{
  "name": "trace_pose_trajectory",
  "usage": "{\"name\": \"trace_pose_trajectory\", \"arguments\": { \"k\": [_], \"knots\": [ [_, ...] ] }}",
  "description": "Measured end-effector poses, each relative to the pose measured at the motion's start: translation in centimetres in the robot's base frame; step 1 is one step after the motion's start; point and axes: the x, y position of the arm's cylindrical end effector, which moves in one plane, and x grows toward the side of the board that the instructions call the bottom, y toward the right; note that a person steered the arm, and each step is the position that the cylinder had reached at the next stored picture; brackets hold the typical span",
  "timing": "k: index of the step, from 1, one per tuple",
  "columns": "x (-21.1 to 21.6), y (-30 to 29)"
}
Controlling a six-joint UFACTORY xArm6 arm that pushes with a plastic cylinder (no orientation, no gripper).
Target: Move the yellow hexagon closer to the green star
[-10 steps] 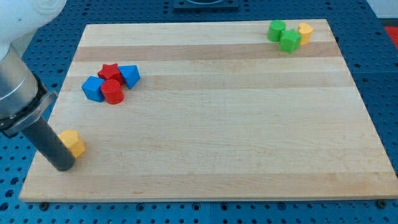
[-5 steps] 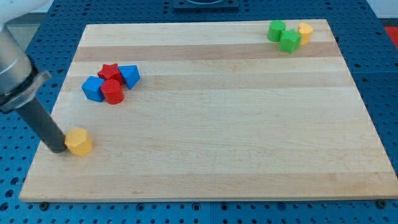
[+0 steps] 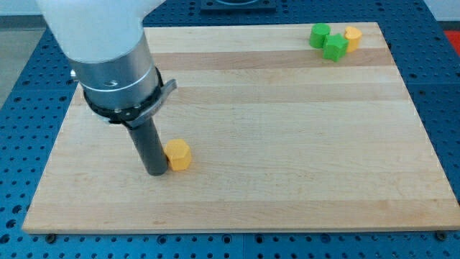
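Note:
The yellow hexagon (image 3: 178, 155) lies on the wooden board (image 3: 287, 144), left of centre and low in the view. My tip (image 3: 156, 171) touches its left side. The green star (image 3: 335, 47) sits at the view's top right, far from the hexagon. The arm's grey and white body (image 3: 115, 65) fills the upper left and hides the red and blue blocks seen earlier.
A second green block (image 3: 320, 34) lies just left of and above the star. A small yellow block (image 3: 352, 37) touches the star's right side. Blue pegboard (image 3: 442, 108) surrounds the board.
My tip has moved to the view's right, pushing the yellow hexagon from near the left edge to left of centre. The arm now covers the red and blue blocks.

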Motion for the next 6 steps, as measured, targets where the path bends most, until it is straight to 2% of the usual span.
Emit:
{"name": "trace_pose_trajectory", "arguments": {
  "k": [2,6],
  "knots": [
    [-1.2,3.5],
    [-7.1,9.4]
  ]
}}
